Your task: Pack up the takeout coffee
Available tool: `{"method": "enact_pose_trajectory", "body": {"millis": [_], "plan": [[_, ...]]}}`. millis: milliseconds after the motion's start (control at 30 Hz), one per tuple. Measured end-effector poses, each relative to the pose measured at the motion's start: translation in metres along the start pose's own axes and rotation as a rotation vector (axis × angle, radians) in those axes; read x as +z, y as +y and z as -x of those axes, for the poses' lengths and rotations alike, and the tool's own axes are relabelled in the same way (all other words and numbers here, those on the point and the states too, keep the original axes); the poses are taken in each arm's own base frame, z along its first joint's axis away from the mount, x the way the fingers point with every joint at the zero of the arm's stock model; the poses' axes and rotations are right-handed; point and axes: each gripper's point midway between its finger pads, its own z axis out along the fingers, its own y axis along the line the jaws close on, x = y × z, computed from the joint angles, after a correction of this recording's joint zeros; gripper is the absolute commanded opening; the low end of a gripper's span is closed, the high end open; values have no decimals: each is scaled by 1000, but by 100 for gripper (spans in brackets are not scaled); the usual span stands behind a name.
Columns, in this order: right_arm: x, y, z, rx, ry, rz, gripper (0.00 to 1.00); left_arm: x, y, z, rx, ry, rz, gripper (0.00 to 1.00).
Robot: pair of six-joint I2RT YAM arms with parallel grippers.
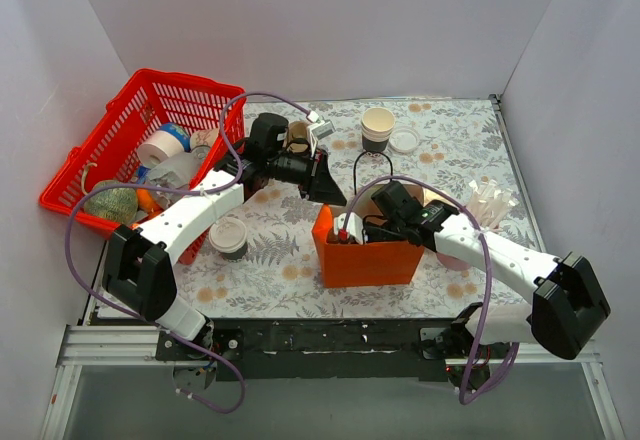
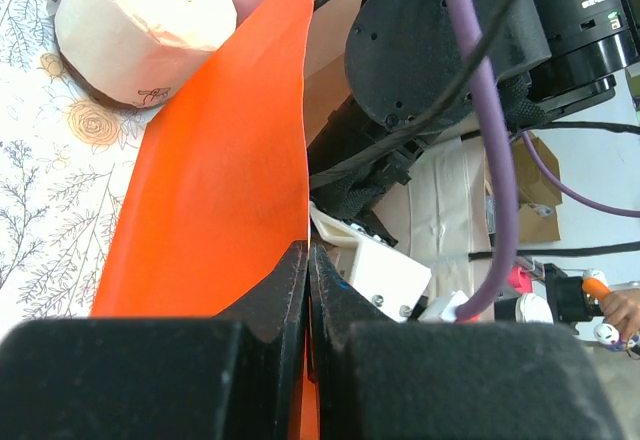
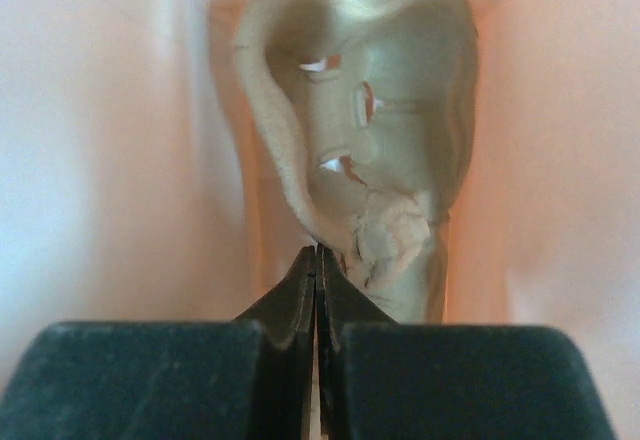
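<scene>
Bright, even white light fills the overhead view; the white-and-black robot arms (image 1: 190, 220) cast soft shadows on the floral-patterned tablecloth (image 1: 270, 260). The left gripper's black fingers (image 2: 150, 380) are blurred by closeness, yet the thin orange bag wall (image 2: 220, 180) between them is sharp. Around the right gripper's black fingers (image 3: 150, 380) everything glows dim peach, and the crumpled tan paper shape (image 3: 390, 140) beyond their tips is soft.

Takeout coffee (image 1: 228, 237): small paper cup, cream upper body, dark lower body, round white lid fitted. Upright on the desk (image 1: 270, 270), at 9 o'clock of the orange bag (image 1: 365, 260), apart from it.
</scene>
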Motion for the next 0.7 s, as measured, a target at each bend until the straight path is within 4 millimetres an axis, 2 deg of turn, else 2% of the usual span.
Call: {"method": "enact_pose_trajectory", "body": {"millis": [233,367,433,533,700], "plan": [[-11,-2,-17,54,98,-58,12,-1,-1,1,11,-4,0,0],[-31,-7,-4,38,62,-135,23,-1,-1,1,23,-5,1,0],[-41,-7,7,22,17,-164,24,-1,-1,1,27,-5,1,0],[-53,-4,20,-2,-42,-186,22,-1,-1,2,30,-5,1,0],[-57,1,40,-25,-136,-168,10,-1,-1,1,30,-5,0,0]]}}
